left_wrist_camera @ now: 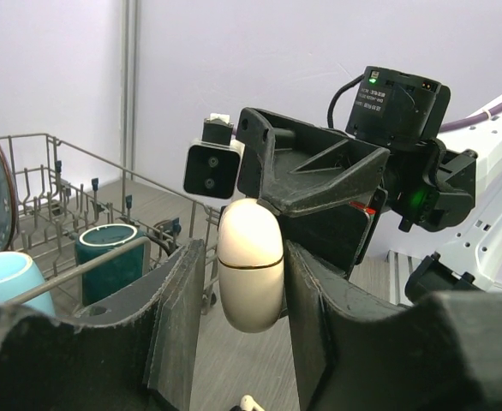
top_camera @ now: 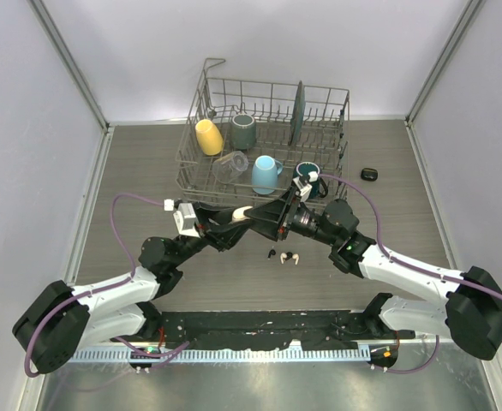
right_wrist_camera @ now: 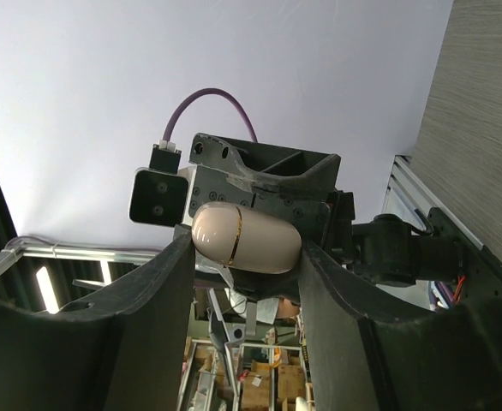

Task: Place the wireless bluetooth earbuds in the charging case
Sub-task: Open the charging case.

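The case (left_wrist_camera: 249, 265) is cream-white with a thin gold line around it. The surface (top_camera: 148, 163) shows grey-brown wood grain. The wire rack (top_camera: 268, 86) is grey and holds a yellow mug (top_camera: 208, 137), a light blue mug (top_camera: 265, 175) and a dark teal mug (left_wrist_camera: 105, 261). The cable (right_wrist_camera: 210, 93) is purple.

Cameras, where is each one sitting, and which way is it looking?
Top external: high up behind the arms, looking down on the table, the dish rack and both whole arms, with the left gripper meeting the right gripper.
Left wrist: on the left arm, looking along the left fingers at the charging case between them, the right gripper facing it.
Right wrist: on the right arm, looking along the right fingers at the case, the left gripper behind.
Shared: every view shows the case, and the wrist cameras face each other.
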`<state>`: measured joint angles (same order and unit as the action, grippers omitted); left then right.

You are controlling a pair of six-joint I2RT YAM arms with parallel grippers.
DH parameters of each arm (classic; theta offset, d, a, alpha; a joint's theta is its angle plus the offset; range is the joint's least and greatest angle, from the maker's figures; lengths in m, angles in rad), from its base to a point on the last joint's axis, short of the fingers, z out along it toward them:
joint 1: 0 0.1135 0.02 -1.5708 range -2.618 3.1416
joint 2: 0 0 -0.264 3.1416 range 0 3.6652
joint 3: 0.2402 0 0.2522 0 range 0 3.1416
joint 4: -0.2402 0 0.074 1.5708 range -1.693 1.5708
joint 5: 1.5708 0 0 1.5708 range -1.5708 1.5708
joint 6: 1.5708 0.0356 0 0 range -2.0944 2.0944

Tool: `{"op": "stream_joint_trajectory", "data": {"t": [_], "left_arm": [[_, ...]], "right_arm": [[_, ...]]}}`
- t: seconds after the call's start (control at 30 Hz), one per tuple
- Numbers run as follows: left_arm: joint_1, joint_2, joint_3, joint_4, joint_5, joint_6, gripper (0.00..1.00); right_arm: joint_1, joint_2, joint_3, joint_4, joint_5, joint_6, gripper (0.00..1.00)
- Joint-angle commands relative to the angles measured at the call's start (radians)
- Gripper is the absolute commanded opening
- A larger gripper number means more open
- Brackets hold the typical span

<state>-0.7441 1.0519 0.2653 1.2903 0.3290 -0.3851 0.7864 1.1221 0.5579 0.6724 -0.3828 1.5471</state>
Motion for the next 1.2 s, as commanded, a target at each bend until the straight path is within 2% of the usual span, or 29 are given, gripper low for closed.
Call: {"op": "stream_joint_trajectory", "data": {"t": [0.0,0.13,0.4,0.6,0.8,0.9,0.93,0.97,1.03,1.13,1.17], "left_arm": [[-0.001,0.008,0.031,0.139,-0.007,0.018,0.45],[-0.001,0.014,0.032,0.141,-0.007,0.015,0.45],[0.0,0.017,0.038,0.141,-0.008,0.017,0.38],[-0.001,0.016,0.043,0.141,-0.007,0.014,0.44],[-0.001,0.019,0.041,0.139,0.001,0.014,0.38],[-0.001,0.022,0.038,0.141,0.002,0.015,0.22],[0.0,0.022,0.04,0.141,0.004,0.017,0.08],[-0.001,0.022,0.038,0.141,0.005,0.023,0.0],[-0.001,0.017,0.032,0.141,-0.002,0.026,0.0],[-0.001,0.01,0.022,0.147,-0.005,0.034,0.0],[-0.001,0.008,0.019,0.152,-0.004,0.032,0.0]], "right_arm": [[0.008,0.002,0.011,0.084,0.012,0.002,0.01],[0.01,0.004,0.01,0.089,0.012,0.007,0.01],[0.013,0.01,0.007,0.101,0.01,0.015,0.01],[0.014,0.012,0.0,0.099,0.012,0.015,0.01],[0.017,0.01,0.002,0.101,0.015,0.016,0.01],[0.016,0.008,0.0,0.101,0.015,0.016,0.01],[0.016,0.01,-0.001,0.101,0.015,0.018,0.01],[0.016,0.01,-0.003,0.101,0.013,0.018,0.01],[0.016,0.007,-0.007,0.108,0.015,0.024,0.02],[0.016,0.001,-0.013,0.113,0.015,0.019,0.32],[0.016,-0.008,-0.013,0.108,0.015,0.012,0.48]]}}
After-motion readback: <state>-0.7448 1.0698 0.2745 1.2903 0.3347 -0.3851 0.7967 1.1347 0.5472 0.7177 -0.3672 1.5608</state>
